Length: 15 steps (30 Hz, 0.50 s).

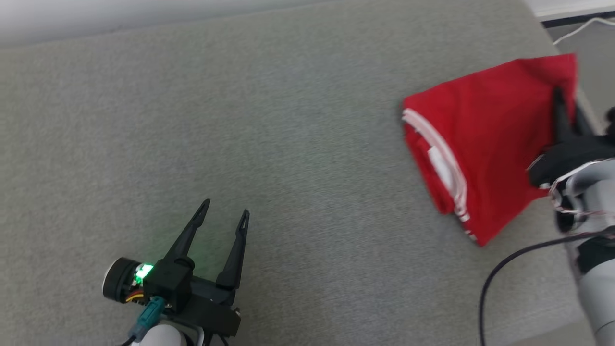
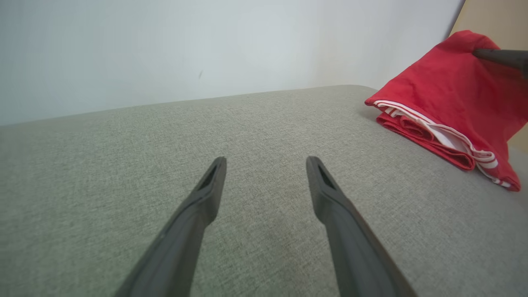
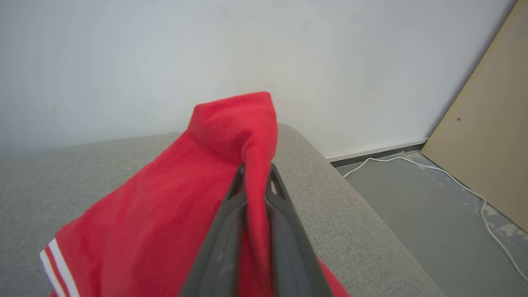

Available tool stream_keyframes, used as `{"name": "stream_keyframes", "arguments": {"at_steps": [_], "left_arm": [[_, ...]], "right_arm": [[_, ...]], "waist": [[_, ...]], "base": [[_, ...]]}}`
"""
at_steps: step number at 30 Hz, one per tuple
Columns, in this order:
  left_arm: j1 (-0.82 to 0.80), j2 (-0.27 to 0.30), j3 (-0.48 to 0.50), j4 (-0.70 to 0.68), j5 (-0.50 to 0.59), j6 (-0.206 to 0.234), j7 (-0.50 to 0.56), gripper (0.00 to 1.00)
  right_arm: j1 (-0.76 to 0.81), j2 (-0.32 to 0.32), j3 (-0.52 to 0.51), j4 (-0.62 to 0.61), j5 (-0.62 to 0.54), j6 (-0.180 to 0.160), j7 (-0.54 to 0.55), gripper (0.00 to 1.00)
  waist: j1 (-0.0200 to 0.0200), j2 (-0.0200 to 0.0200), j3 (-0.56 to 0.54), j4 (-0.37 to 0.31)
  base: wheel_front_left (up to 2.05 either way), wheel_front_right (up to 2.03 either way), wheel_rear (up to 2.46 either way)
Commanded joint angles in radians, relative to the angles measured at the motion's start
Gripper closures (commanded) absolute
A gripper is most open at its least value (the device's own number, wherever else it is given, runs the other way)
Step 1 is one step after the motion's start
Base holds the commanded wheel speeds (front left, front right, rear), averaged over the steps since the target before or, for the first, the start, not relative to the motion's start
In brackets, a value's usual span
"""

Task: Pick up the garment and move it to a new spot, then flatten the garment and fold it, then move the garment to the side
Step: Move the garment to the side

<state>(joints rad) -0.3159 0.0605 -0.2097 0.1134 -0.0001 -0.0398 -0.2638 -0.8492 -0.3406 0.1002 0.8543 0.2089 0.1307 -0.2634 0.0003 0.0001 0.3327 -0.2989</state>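
Head view, garment: I see one red garment [image 1: 480,144] with white stripe trim, folded into a compact stack. It lies at the right end of the grey cushion [image 1: 288,144], close to the edge.
Head view, right claw: the right gripper [image 1: 564,109] is clamped on the garment's far right corner, which lifts off the cushion.
Head view, left claw: the left gripper [image 1: 226,207] has its fingers wide apart with nothing between them. It hangs over bare cushion, well apart from the garment.
Left wrist view, layers: the folded edges show stacked at the near side and the white trim runs along them. The raised corner sits high, with a dark finger on it from the right.
Left wrist view, backdrop: a pale wall [image 2: 165,49] stands behind the cushion.
Right wrist view, grip: both fingers are pressed together on a thin fold of red cloth, and a peak of fabric stands above the tips.
Right wrist view, surroundings: a white cable [image 3: 453,181] trails over the floor [image 3: 392,198] beside a tan board [image 3: 486,144].
Handling: I judge it light, soft and limp. A single corner pinch risks the layers sliding open, so I would rather take hold across the stacked edge.
Count: one garment, two grippers, one white cable, one board.
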Motion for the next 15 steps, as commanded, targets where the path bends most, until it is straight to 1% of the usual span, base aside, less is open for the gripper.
{"name": "stream_keyframes", "arguments": {"at_steps": [1,4,9,15], "left_arm": [[-0.013,0.008,-0.003,-0.004,0.006,-0.001,-0.001,0.0],[-0.031,0.019,-0.02,-0.015,0.026,0.001,-0.001,0.0],[-0.038,0.029,-0.039,-0.029,0.023,0.014,-0.001,0.0],[-0.053,0.044,-0.06,-0.035,0.019,0.02,-0.001,0.0]], "right_arm": [[-0.013,-0.01,-0.009,0.004,-0.013,0.0,-0.002,1.0],[-0.054,-0.05,-0.092,0.063,-0.07,0.0,-0.001,1.0],[-0.094,-0.082,-0.221,0.124,-0.192,0.0,-0.001,1.0],[-0.113,-0.088,-0.361,0.161,-0.326,0.0,-0.001,1.0]], "waist": [[-0.0003,-0.0001,0.068,0.07],[-0.0003,-0.0001,0.09,0.091],[-0.0003,-0.0001,0.109,0.107],[-0.0003,-0.0001,0.123,0.116]], "base": [[0.0,0.0,0.0],[0.0,0.0,0.0],[0.0,0.0,0.0],[0.0,0.0,0.0]]}}
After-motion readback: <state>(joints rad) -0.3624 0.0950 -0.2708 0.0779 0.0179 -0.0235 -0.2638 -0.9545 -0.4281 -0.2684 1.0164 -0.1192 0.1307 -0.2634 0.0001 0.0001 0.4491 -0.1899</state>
